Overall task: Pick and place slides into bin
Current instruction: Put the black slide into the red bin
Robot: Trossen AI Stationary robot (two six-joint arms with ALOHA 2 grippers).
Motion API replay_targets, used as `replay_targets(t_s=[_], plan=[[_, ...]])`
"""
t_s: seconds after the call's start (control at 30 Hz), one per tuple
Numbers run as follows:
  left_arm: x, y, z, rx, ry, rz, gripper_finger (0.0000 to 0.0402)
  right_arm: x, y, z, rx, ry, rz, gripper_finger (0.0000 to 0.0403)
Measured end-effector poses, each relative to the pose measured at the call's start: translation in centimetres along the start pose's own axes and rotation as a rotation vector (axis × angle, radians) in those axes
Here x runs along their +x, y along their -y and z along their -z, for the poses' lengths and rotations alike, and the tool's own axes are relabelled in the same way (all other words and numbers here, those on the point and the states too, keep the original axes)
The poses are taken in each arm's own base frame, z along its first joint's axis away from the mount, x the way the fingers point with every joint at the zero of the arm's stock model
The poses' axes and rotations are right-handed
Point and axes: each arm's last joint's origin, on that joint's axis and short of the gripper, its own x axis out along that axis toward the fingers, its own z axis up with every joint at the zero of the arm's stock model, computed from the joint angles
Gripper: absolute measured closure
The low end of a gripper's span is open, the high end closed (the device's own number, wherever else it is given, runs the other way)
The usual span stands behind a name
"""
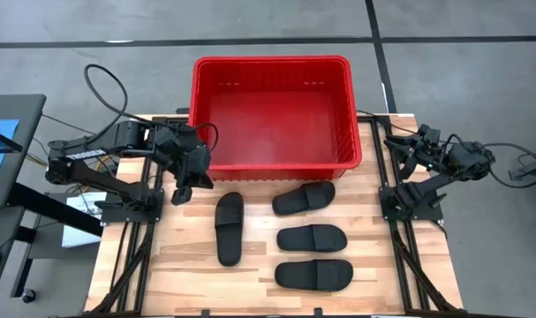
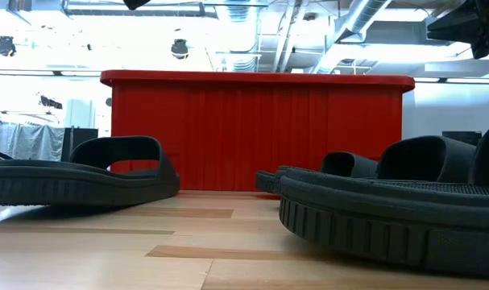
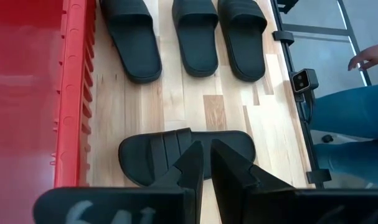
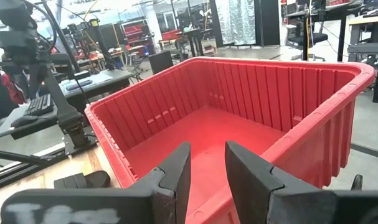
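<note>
since all four slides still lie on the tabletop [image 1: 188, 283] and the bin [image 1: 343, 106] holds nothing, the task looks unstarted. nearest slide [image 1: 229, 227] lies lengthwise toward the front edge, just in front of the bin's front wall, left of the other three. those three lie crosswise in a column: one [image 1: 304, 198] near the bin, one [image 1: 312, 238] in the middle, one [image 1: 314, 275] toward the front edge, all apart from each other.

left claw [image 1: 190, 181] hovers just beside the toe end of the nearest slide, close to the bin's front-left corner; in the left wrist view its fingers [image 3: 190, 163] stand slightly parted over that slide [image 3: 176, 152], gripping nothing. right claw [image 1: 407, 146] waits off the bin's right wall, fingers [image 4: 176, 171] parted and empty, looking into the bin [image 4: 207, 134].

handling guess: slides look light, rubbery, flexible, matte so not slippery, not fragile. best hold likely the raised wide strap or a pinch across the sole edge; flat sole sits flush on the wood, hard to get under.

room: bin's front wall is right beside the left claw, so the lift needs to clear the rim. open wood left of the nearest slide; a person's leg and hand [image 3: 369, 57] show beyond the tabletop edge.
</note>
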Motion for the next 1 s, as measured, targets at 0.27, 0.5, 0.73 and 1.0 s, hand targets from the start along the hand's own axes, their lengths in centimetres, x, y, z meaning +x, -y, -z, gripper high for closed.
replay_targets(t_s=[0.27,0.5,0.73,1.0], plan=[[0.00,0.00,0.00,0.000,0.000,0.000,0.0381,0.00,0.00,0.00,0.000,0.000,0.000,0.0312],[0.00,0.00,0.08,-0.003,-0.008,0.000,0.0381,0.00,0.00,0.00,0.000,0.000,0.000,0.0312],[0.00,0.00,0.19,-0.005,-0.019,0.001,0.0381,0.00,0.00,0.00,0.000,0.000,0.000,0.0312],[-0.01,0.01,0.43,-0.013,-0.043,0.001,0.0381,0.00,0.00,0.00,-0.001,0.000,0.000,0.0312]])
